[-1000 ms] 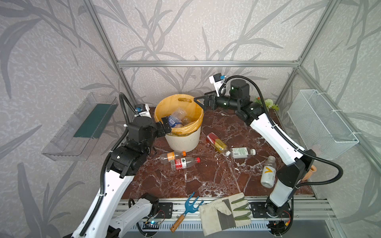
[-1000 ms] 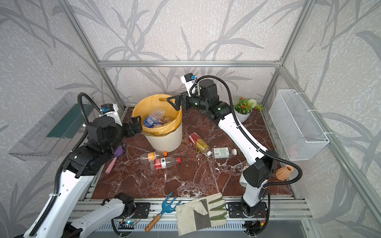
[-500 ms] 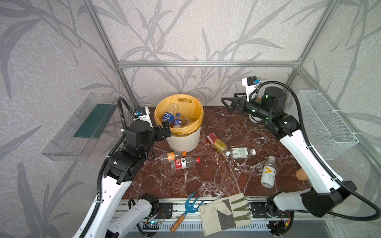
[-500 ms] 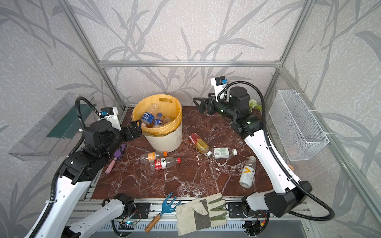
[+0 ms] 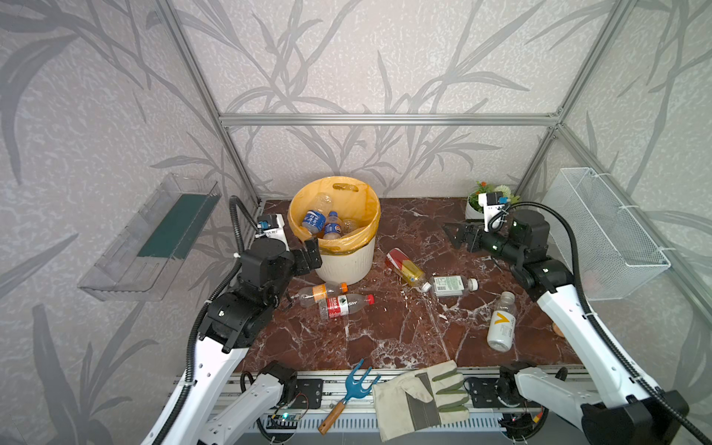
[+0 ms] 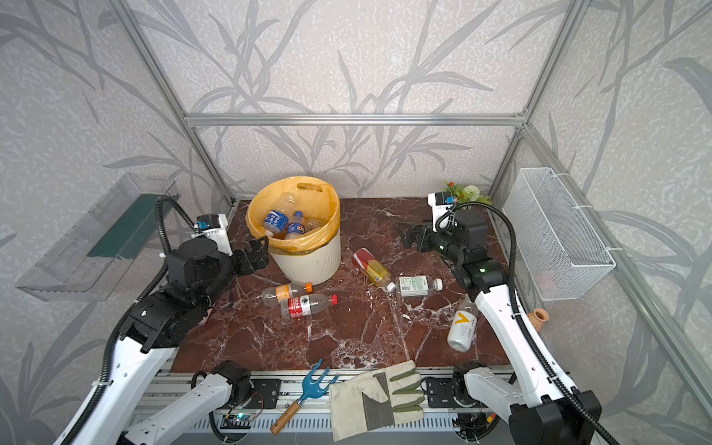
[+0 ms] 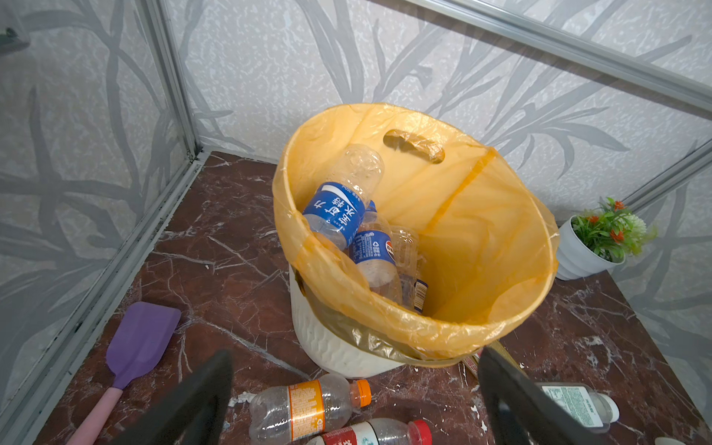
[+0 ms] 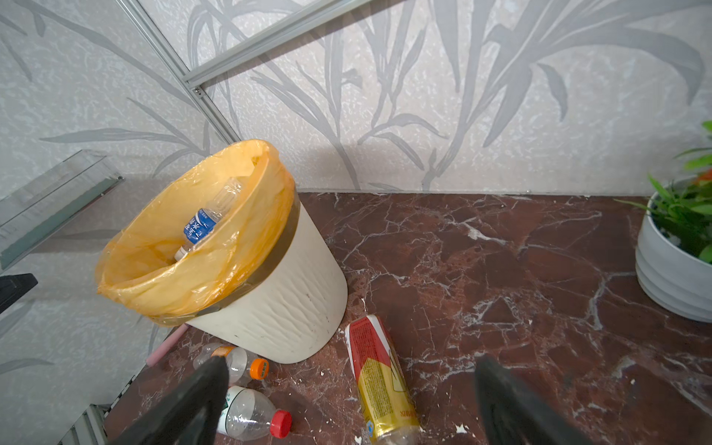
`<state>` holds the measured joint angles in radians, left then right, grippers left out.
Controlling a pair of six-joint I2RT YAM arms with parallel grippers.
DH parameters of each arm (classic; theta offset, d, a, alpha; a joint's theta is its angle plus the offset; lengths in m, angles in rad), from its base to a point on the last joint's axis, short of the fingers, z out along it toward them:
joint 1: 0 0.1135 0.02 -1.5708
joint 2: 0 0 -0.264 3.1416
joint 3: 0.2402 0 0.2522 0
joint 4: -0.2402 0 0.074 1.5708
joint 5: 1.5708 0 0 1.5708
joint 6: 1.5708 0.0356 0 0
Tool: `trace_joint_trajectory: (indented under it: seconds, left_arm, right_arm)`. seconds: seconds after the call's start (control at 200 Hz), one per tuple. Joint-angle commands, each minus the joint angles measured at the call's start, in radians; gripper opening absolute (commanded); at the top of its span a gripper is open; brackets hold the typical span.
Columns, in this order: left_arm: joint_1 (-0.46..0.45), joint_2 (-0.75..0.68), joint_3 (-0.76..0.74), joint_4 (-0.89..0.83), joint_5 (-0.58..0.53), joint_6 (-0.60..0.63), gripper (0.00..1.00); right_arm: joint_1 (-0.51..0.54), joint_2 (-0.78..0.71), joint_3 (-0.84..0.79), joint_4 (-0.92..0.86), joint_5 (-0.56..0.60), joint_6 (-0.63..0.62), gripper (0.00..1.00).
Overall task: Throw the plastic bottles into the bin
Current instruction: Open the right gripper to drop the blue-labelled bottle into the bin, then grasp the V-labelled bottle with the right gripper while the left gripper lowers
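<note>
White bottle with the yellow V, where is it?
In both top views the white bottle lies on the right of the table, beside the right arm, nearer the front than the green-labelled bottle.

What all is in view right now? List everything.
bin: one, cream, orange-lined, back of the table
binned bottles: at least three, clear, blue labels
orange-label bottle: one, clear, lying before the bin
red-label bottle: one, clear, beside it
red-and-yellow bottle: one, lying right of the bin
green-label bottle: one, clear, by that one's cap
white bottle: one, yellow mark, table's right
spatula: one, purple, beside the bin
flower pot: one, white, back right corner
wire basket: one, white, hung right
clear tray: one, hung left
rake: one, blue, front
glove: one, cream and green, front
clay pot: one, tan, right edge
left hand: one, black, open, beside the bin
right hand: one, black, open, back right
</note>
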<state>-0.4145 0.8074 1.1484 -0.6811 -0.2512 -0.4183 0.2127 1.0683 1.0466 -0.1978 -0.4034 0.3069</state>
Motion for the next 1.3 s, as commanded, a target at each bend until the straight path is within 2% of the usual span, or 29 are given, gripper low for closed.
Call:
trace_joint_trajectory:
  seconds: [0.0,0.18,0.4,0.63,0.805,0.935,1.185,1.294]
  left_arm:
    - [-0.051,-0.006,-0.033,-0.016,-0.017,-0.005,0.97]
    - [-0.237,0.02,-0.075,-0.038,-0.199,-0.047,0.97]
    - [-0.338,0.078,-0.146,-0.024,-0.248,-0.065,0.98]
    - [-0.472,0.234,-0.113,0.0,-0.275,-0.034,0.97]
    - [-0.52,0.337,-0.07,-0.013,-0.245,0.014,0.97]
    - [-0.528,0.345,-0.09,0.024,-0.214,0.04,0.97]
    - [-0.527,0.355,-0.097,0.076,-0.175,0.135,0.98]
    - [-0.529,0.371,-0.072,0.087,-0.154,0.169,0.97]
  right_arm:
    - [-0.028,-0.048,-0.04,0.068,-0.028,0.031,0.99]
    - [-0.081,-0.09,-0.112,0.028,-0.001,0.05,0.99]
    - [-0.147,-0.142,-0.174,-0.105,0.099,0.083,0.99]
    - [-0.259,-0.202,-0.248,-0.207,0.186,0.217,0.99]
    - [-0.317,-0.248,-0.274,-0.465,0.383,0.355,0.99]
    - [-0.321,-0.301,-0.29,-0.603,0.535,0.36,0.99]
    - [-0.331,-0.271,-0.372,-0.689,0.553,0.426,1.0]
    - [-0.332,-0.26,-0.411,-0.714,0.562,0.441,0.97]
